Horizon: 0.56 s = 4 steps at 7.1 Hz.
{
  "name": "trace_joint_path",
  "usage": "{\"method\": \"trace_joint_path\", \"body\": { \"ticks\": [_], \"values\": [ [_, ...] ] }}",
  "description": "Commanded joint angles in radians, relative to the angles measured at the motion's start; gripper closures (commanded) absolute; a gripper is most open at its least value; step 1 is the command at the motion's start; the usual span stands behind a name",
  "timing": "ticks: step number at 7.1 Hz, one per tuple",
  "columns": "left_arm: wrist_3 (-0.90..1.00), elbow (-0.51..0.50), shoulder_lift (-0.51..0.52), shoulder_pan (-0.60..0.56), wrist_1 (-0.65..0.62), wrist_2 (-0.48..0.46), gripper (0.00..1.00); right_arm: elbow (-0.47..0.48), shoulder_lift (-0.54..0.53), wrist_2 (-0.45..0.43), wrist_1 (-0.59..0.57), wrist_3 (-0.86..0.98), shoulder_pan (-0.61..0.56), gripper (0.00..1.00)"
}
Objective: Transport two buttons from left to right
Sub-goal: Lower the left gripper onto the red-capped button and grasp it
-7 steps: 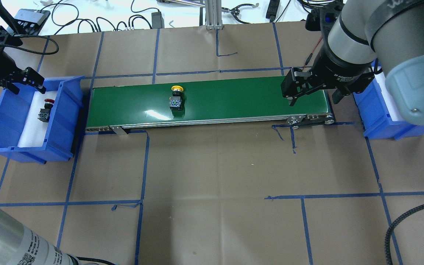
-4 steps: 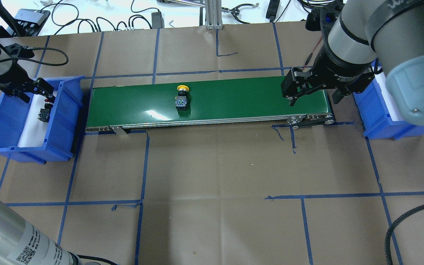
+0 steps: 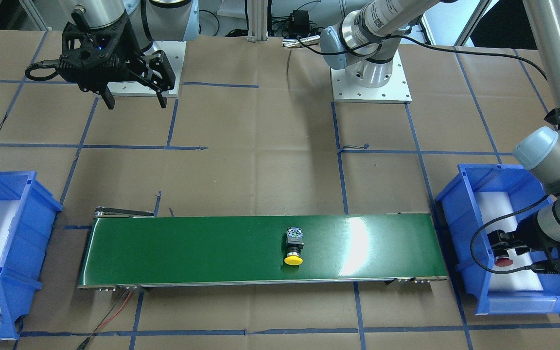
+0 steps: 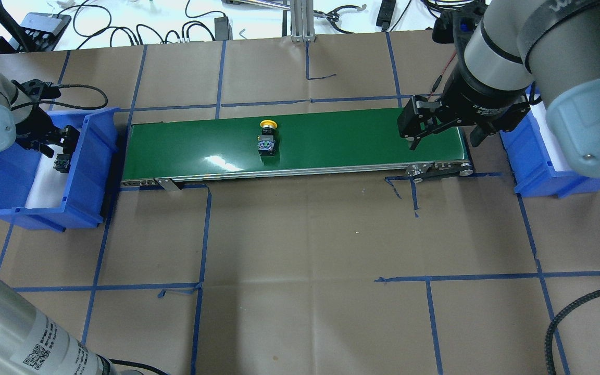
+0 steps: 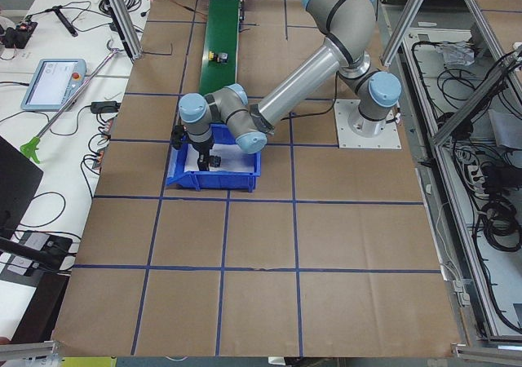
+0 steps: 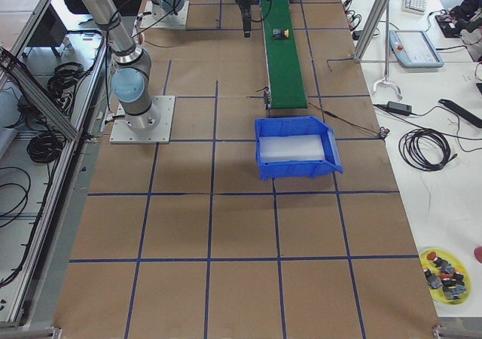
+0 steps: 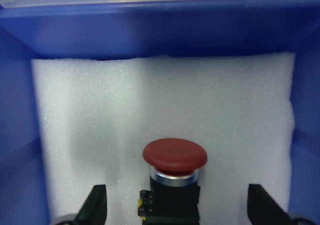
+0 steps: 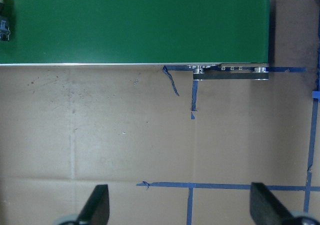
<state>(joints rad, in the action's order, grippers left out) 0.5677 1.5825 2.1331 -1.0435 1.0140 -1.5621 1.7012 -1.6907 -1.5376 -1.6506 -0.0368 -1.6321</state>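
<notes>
The red button (image 7: 174, 157) lies on its side on white foam in the left blue bin (image 4: 91, 172); its cap also shows in the front view (image 3: 504, 262). My left gripper (image 7: 177, 212) is open and low in that bin, one finger on each side of the red button with gaps both sides. The yellow button (image 4: 267, 136) lies on its side mid-way along the green conveyor belt (image 4: 341, 135), also in the front view (image 3: 293, 248). My right gripper (image 4: 443, 139) is open and empty, hovering near the belt's right end.
The right blue bin (image 4: 529, 156) with white foam stands just past the belt's right end. Brown paper with blue tape lines covers the table. Cables and a metal post lie along the far edge.
My left gripper has come down into the left bin and now straddles the red button. The yellow button has travelled a little to the right on the belt. The right arm has not moved.
</notes>
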Motion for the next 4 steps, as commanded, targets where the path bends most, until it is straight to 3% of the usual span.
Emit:
{"method": "trace_joint_path", "body": {
  "ticks": [1,2,4],
  "values": [
    [0.004,-0.001,0.002,0.000,-0.002,-0.007,0.43,0.003,0.003,0.001,-0.002,0.000,0.000,0.00],
    [0.003,-0.006,0.002,0.000,-0.002,-0.010,0.69,0.006,0.003,0.002,-0.002,-0.002,0.000,0.00],
    [0.001,-0.033,0.001,0.000,0.014,-0.010,0.94,0.055,0.005,0.002,-0.020,-0.003,0.000,0.00]
  ]
}}
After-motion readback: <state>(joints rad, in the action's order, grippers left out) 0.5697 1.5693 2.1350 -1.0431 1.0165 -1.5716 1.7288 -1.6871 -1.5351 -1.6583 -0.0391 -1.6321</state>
